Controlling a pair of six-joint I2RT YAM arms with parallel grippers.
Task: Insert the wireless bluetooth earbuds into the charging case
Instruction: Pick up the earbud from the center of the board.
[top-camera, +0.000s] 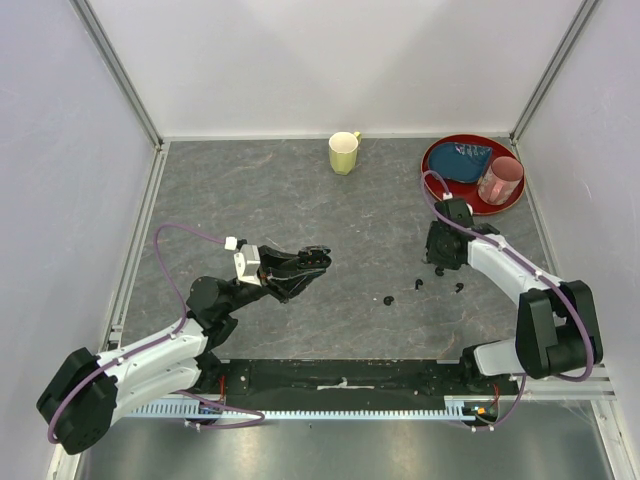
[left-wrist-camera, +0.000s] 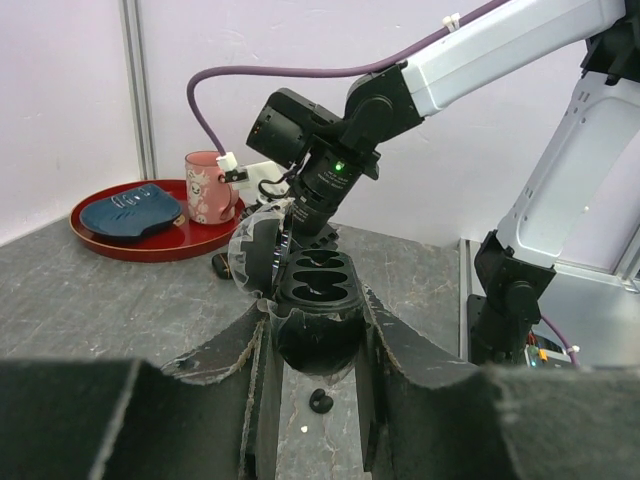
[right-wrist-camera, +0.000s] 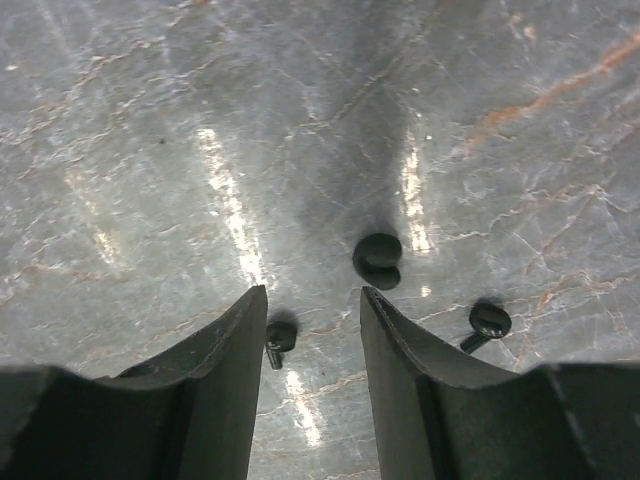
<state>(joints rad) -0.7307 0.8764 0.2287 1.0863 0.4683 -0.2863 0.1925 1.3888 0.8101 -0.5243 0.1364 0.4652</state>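
My left gripper (top-camera: 312, 260) is shut on the charging case (top-camera: 298, 264), a glossy black oval box held above the table. In the left wrist view the case (left-wrist-camera: 318, 325) sits between my fingers with its lid (left-wrist-camera: 252, 250) open to the left and its empty sockets facing up. One earbud (left-wrist-camera: 321, 400) lies on the table below it. My right gripper (top-camera: 438, 262) is open and empty, pointing down at the table. Three small black earbud bits (top-camera: 388, 299) (top-camera: 418, 284) (top-camera: 459, 288) lie near it. In the right wrist view my gripper (right-wrist-camera: 312, 300) hovers over them (right-wrist-camera: 378, 260) (right-wrist-camera: 280, 338) (right-wrist-camera: 488, 320).
A yellow mug (top-camera: 344, 152) stands at the back middle. A red tray (top-camera: 432, 170) at the back right holds a pink cup (top-camera: 500, 180) and a blue cloth-like thing (top-camera: 467, 160). The walls enclose the table on three sides.
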